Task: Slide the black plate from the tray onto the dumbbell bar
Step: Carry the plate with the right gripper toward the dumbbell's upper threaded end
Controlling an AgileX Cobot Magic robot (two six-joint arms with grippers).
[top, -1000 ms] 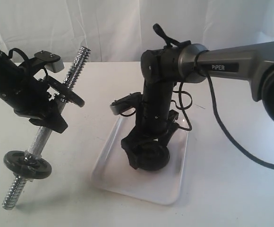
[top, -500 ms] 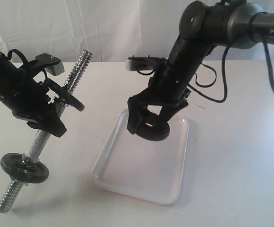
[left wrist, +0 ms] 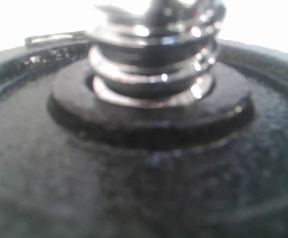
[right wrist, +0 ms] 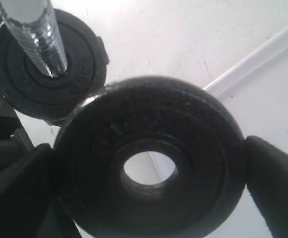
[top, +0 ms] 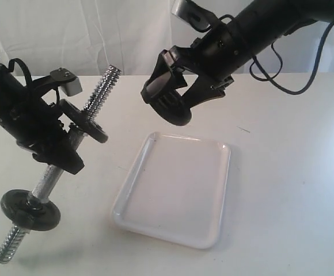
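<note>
Right tool [top: 177, 99]: its two fingers are clamped on opposite edges of the black plate [top: 170, 113], holding it edge-on in the air. The plate hangs above the table [top: 282, 201], over the far end of the tray [top: 173, 192] and clear of it. The tray lies flat on the table.

Left tool [top: 63, 150]: it is closed around the smooth middle of the dumbbell bar [top: 47, 177] and holds it tilted off the table, upper threaded end toward the plate. One black disc [top: 87, 122] sits on the bar just above this tool, and a second disc [top: 29, 210] sits below it.

In the right wrist view, the plate's centre hole is open, and the bar's threaded end stands near the plate's rim without entering it.
</note>
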